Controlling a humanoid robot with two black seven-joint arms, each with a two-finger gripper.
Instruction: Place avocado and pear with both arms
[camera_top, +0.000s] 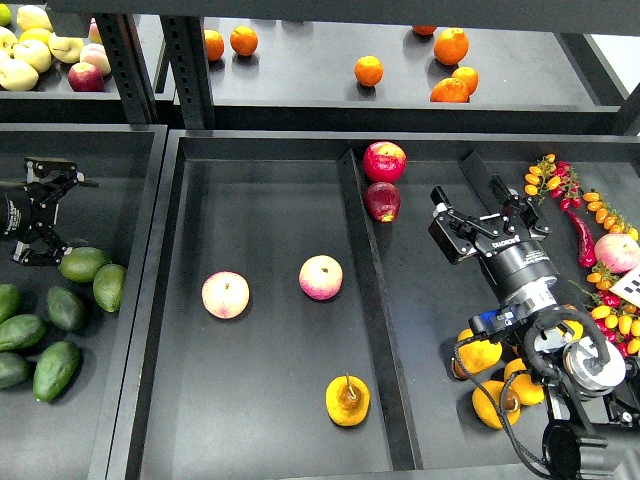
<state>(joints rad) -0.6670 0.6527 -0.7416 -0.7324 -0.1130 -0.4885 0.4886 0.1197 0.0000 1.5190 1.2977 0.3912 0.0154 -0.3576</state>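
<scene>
Several dark green avocados (83, 263) lie in a pile in the left tray. My left gripper (52, 212) hovers just above and behind the pile, open and empty. A yellow-orange pear (347, 399) with a thin stem lies at the front of the middle tray, away from both grippers. More pears (480, 352) lie in the right compartment, partly hidden by my right arm. My right gripper (487, 215) is open and empty above the right compartment, far behind those pears.
Two pink-yellow apples (226, 294) (321, 277) lie in the middle tray (260, 180). Two red apples (385, 160) sit at the divider (372, 300). Small peppers and tomatoes (600, 215) line the right edge. Oranges (369, 70) sit on the back shelf behind black posts (190, 70).
</scene>
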